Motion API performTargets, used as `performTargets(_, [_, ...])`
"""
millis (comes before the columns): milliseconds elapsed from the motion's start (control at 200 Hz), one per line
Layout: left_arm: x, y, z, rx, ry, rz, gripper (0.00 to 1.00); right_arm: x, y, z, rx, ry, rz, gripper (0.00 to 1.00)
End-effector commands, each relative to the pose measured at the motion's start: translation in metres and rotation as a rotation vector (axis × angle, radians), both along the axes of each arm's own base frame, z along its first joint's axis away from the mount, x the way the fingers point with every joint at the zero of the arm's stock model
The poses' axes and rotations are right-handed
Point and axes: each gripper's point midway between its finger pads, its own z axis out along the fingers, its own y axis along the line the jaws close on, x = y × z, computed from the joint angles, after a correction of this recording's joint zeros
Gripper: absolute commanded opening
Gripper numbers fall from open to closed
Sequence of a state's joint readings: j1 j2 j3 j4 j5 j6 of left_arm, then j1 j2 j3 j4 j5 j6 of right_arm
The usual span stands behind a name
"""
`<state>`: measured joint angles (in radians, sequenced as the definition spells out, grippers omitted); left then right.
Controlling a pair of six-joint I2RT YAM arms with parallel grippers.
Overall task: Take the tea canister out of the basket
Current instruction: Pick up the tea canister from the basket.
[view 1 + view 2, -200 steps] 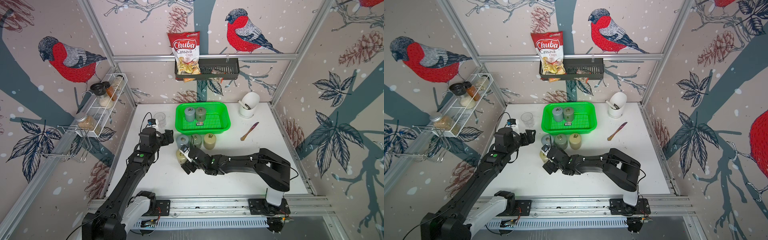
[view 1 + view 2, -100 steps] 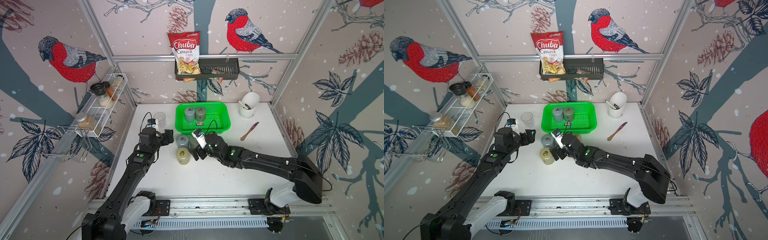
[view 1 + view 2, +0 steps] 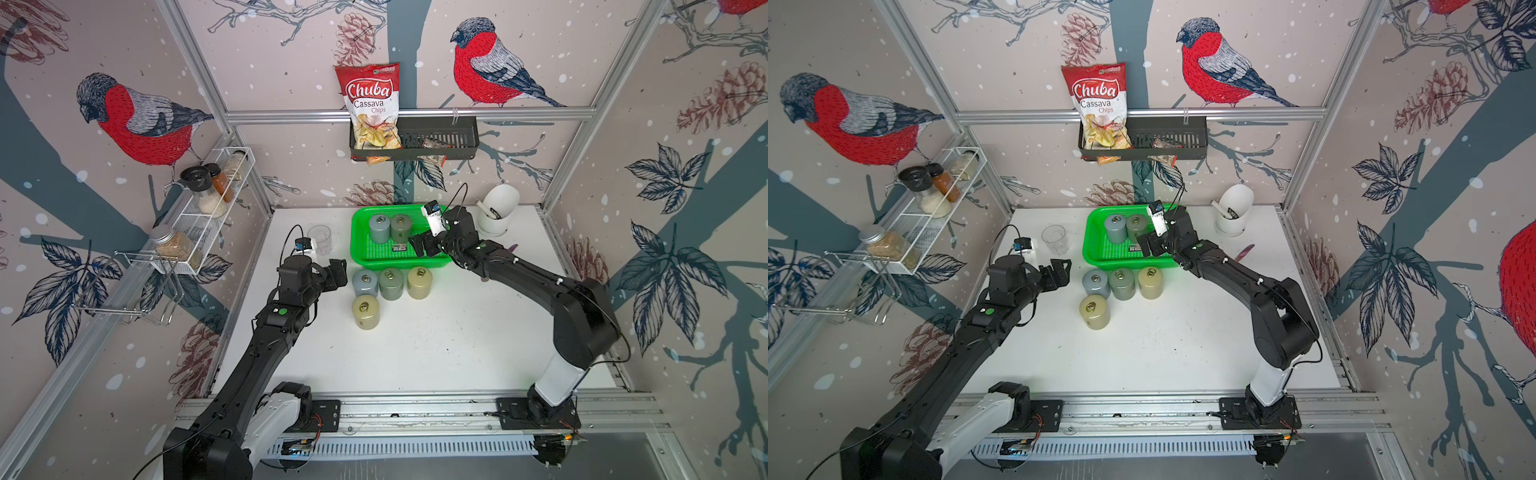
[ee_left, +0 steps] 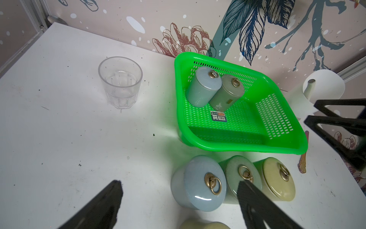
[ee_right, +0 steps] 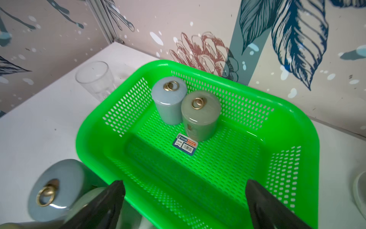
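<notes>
**Top views.** The right gripper [image 3: 424, 246] hung over the basket [image 3: 376, 254] near its right front corner, with its jaws apart and empty. The blue canister [image 3: 379, 228] and green canister [image 3: 401, 227] stood upright and touching, toward the basket's rear left corner. The left gripper [image 3: 337, 272] hung near the table's [image 3: 436, 353] left edge, also with its jaws apart and empty.

**Left wrist view.** The sticker [image 4: 217, 115] lay just in front of the green canister.

**Right wrist view.** The green canister stood ahead of the fingers [image 5: 107, 202], well apart from them and roughly centred between their lines. The blue canister stood beyond it.

**Procedure (judged).** The step was the reach.
1. Advance toward the green canister.
2. Set the fingers on its free sides, clear of the blue canister.
3. Grip below the lid.
4. Lift above the rim before moving out.
</notes>
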<state>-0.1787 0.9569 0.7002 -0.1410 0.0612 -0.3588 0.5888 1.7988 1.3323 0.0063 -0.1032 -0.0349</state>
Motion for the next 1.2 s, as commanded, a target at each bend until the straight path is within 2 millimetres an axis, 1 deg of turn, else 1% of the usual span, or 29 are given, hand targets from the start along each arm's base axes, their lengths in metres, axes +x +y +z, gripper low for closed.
performTargets(0, [0.002, -0.003, 0.005, -0.007, -0.021, -0.021, 0.95, 0.015, 0.006, -0.014, -0.017, -0.004, 0.072, 1.0])
performTargets(75, [0.002, -0.005, 0.006, -0.011, -0.021, -0.027, 0.95, 0.031, 0.005, -0.024, -0.011, 0.004, 0.076, 1.0])
performTargets(250, [0.002, -0.003, 0.004, -0.005, -0.016, -0.021, 0.95, 0.059, 0.014, -0.046, -0.035, -0.008, 0.098, 1.0])
performTargets(375, [0.003, -0.003, 0.004, -0.003, -0.016, -0.017, 0.95, 0.073, 0.021, -0.063, -0.061, 0.002, 0.106, 1.0])
performTargets(500, [0.003, -0.003, 0.002, -0.002, -0.01, -0.018, 0.95, 0.086, 0.024, -0.072, -0.06, 0.003, 0.097, 1.0])
performTargets(615, [0.003, -0.004, 0.0, -0.002, -0.006, -0.022, 0.95, 0.093, 0.031, -0.081, -0.051, 0.009, 0.112, 1.0])
performTargets(730, [0.004, -0.003, 0.0, 0.003, -0.005, -0.019, 0.95, 0.096, 0.041, -0.089, -0.043, 0.016, 0.149, 1.0])
performTargets(935, [0.005, -0.001, -0.001, 0.008, -0.005, -0.009, 0.95, 0.103, 0.052, -0.101, -0.047, 0.025, 0.168, 1.0])
performTargets(1046, [0.006, -0.001, -0.004, 0.014, 0.004, -0.01, 0.95, 0.106, 0.058, -0.103, -0.043, 0.018, 0.183, 1.0])
performTargets(1126, [0.007, 0.0, -0.003, 0.018, 0.003, -0.007, 0.95, 0.109, 0.063, -0.101, -0.036, 0.012, 0.191, 1.0])
performTargets(1196, [0.007, 0.0, -0.002, 0.019, 0.002, -0.006, 0.95, 0.112, 0.066, -0.104, -0.03, 0.013, 0.196, 1.0])
